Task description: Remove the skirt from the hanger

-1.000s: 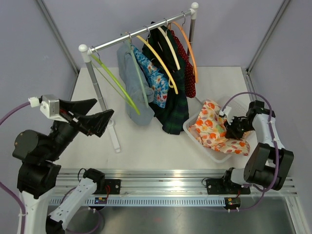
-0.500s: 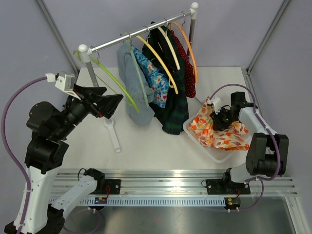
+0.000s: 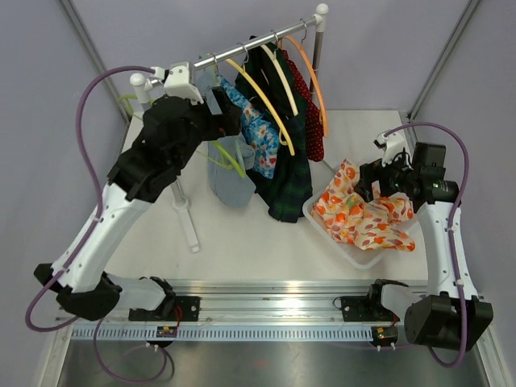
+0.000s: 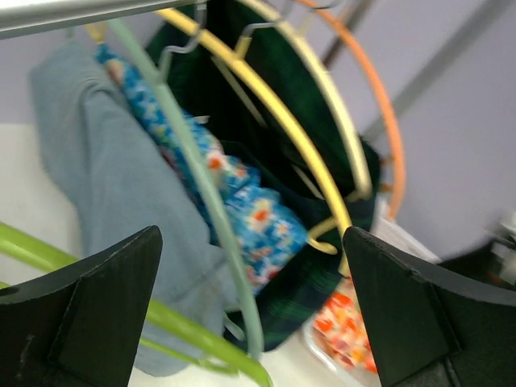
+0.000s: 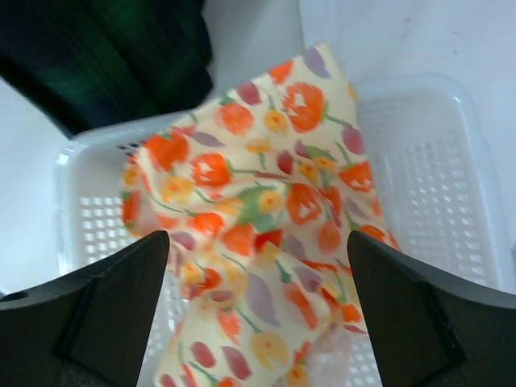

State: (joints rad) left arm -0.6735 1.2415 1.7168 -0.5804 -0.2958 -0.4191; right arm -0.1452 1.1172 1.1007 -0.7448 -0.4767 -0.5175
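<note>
Our left pincer (image 4: 251,266) is up at the rail (image 3: 266,44), jaws spread wide and facing the pale green hanger (image 4: 201,201) that carries the grey-blue skirt (image 4: 105,177) (we take this one, hung at the rail's left end, as the target), placed so it can close on cloth or hanger. Our right pincer (image 5: 256,242) hovers, equally spread, over the white basket (image 5: 451,185) holding an orange flowered cloth (image 5: 266,201) on the worktop (image 3: 242,234), probably parked clear of the rack.
</note>
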